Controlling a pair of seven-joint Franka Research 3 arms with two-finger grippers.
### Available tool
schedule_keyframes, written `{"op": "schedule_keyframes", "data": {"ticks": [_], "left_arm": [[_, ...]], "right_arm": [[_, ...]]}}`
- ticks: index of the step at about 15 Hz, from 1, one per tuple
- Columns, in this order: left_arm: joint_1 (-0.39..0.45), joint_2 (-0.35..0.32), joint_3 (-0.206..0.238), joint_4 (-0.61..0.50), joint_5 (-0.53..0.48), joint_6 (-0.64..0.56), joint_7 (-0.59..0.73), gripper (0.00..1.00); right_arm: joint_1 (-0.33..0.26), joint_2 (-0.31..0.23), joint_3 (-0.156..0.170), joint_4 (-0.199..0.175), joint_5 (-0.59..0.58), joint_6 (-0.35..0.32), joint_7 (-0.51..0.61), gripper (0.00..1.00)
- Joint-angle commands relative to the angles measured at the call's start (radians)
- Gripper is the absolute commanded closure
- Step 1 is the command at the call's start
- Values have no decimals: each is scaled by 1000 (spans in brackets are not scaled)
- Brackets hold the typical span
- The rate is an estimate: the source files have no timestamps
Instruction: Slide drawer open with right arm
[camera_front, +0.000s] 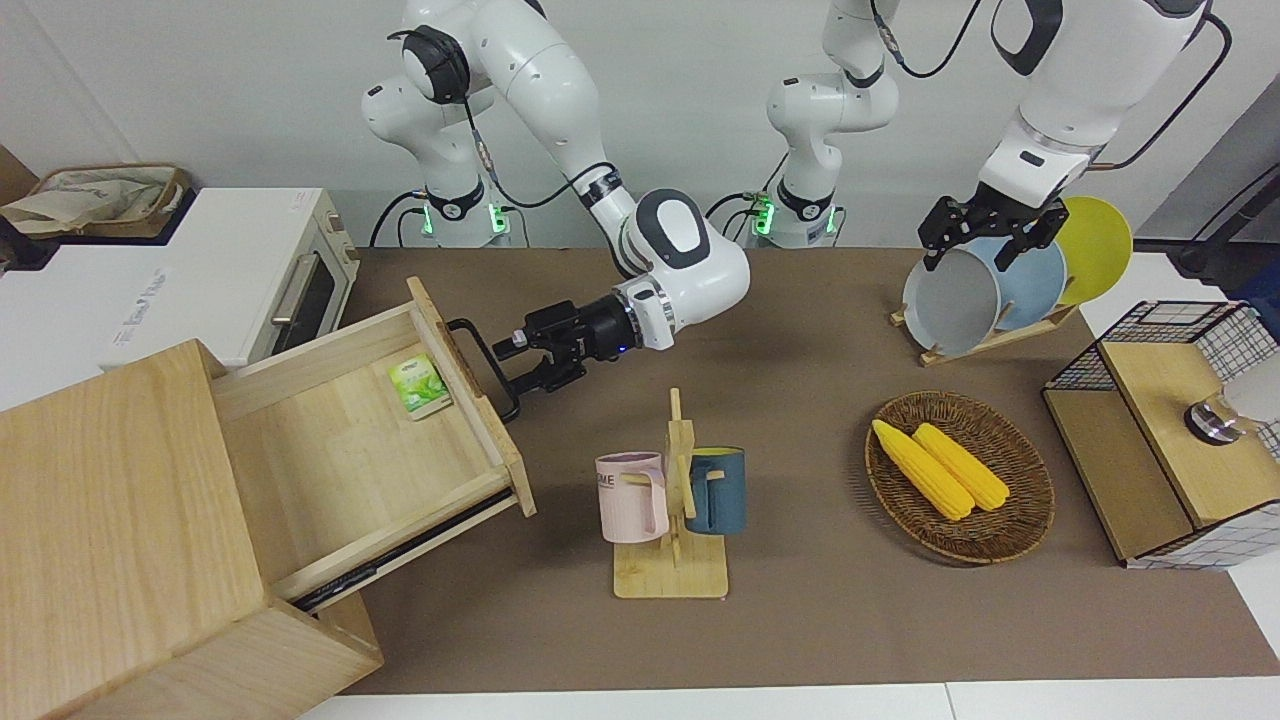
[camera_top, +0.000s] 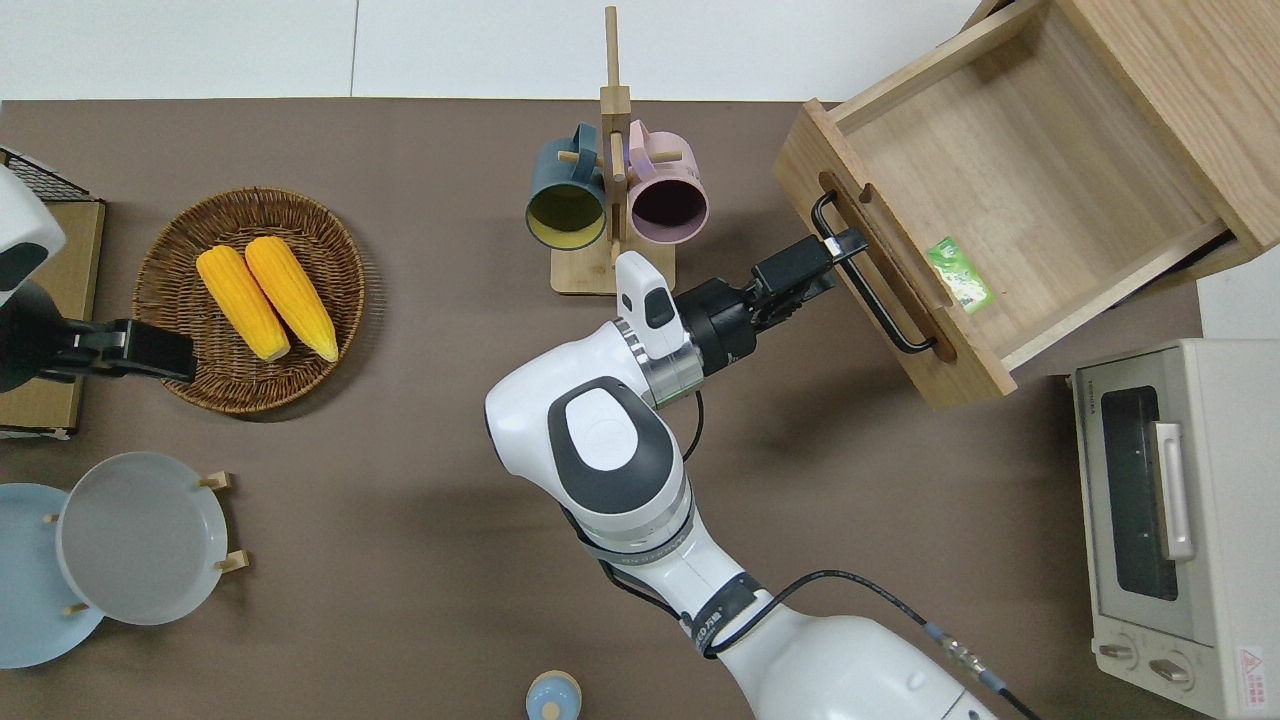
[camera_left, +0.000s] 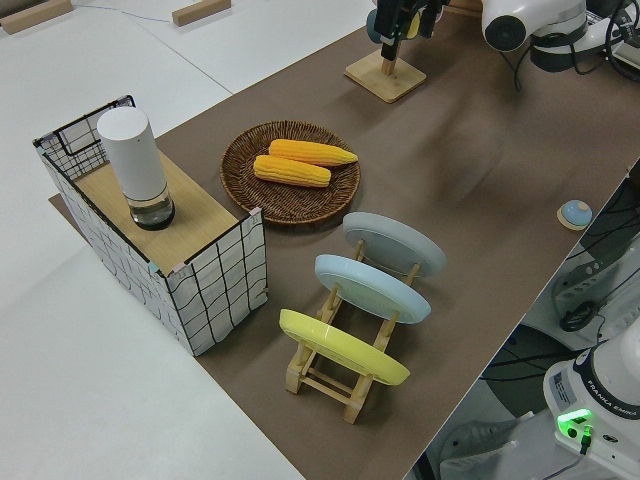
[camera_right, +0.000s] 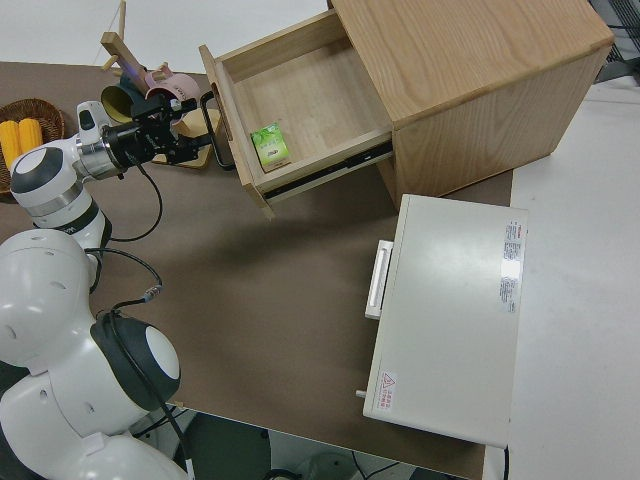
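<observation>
— Cabinet (camera_front: 120, 520) fills the corner at the right arm's end of the table. Where is the drawer (camera_front: 350, 450)?

— I see it slid well out, a green packet (camera_front: 419, 386) inside. My right gripper (camera_front: 517, 372) is open at the black handle (camera_front: 484, 367).

— Anything close by?

— Mug rack (camera_front: 672, 520) stands near the drawer front; toaster oven (camera_front: 200, 285) sits beside the cabinet. I keep the left arm parked.

Two corn cobs (camera_front: 940, 467) in wicker basket (camera_front: 1020, 525); pink mug (camera_front: 630, 497) and blue mug (camera_front: 719, 490) hung on wooden rack (camera_front: 672, 575).
</observation>
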Motion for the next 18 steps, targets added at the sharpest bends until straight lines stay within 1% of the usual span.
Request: {"op": "schedule_keyframes", "data": {"ticks": [1, 3, 5, 6, 8, 10, 12, 13, 15, 18], "left_arm": [[4, 11, -6, 24, 17, -20, 10, 7], [4, 11, -6, 26, 17, -20, 10, 7], [4, 11, -6, 24, 17, -20, 10, 7], [4, 11, -6, 26, 17, -20, 10, 7], [4, 11, -6, 26, 17, -20, 10, 7], [4, 11, -6, 26, 17, -20, 10, 7], [4, 11, -6, 26, 17, -20, 10, 7], [4, 11, -6, 24, 17, -20, 10, 7], [4, 11, -6, 24, 17, -20, 10, 7], [4, 11, -6, 26, 17, -20, 10, 7]], "right_arm": [[43, 15, 2, 52, 55, -46, 13, 13], [57, 13, 8, 67, 75, -58, 25, 13], [57, 7, 22, 117, 154, -67, 31, 13], [56, -2, 23, 137, 185, -67, 31, 13], [46, -37, 29, 170, 266, -63, 33, 13], [34, -82, 30, 187, 367, -46, 36, 13], [2, -122, 31, 214, 470, -32, 36, 13], [-22, -148, 31, 219, 527, -23, 35, 13], [-73, -209, 30, 220, 642, 18, 34, 13], [-156, -283, 30, 219, 792, 51, 33, 13]]}}
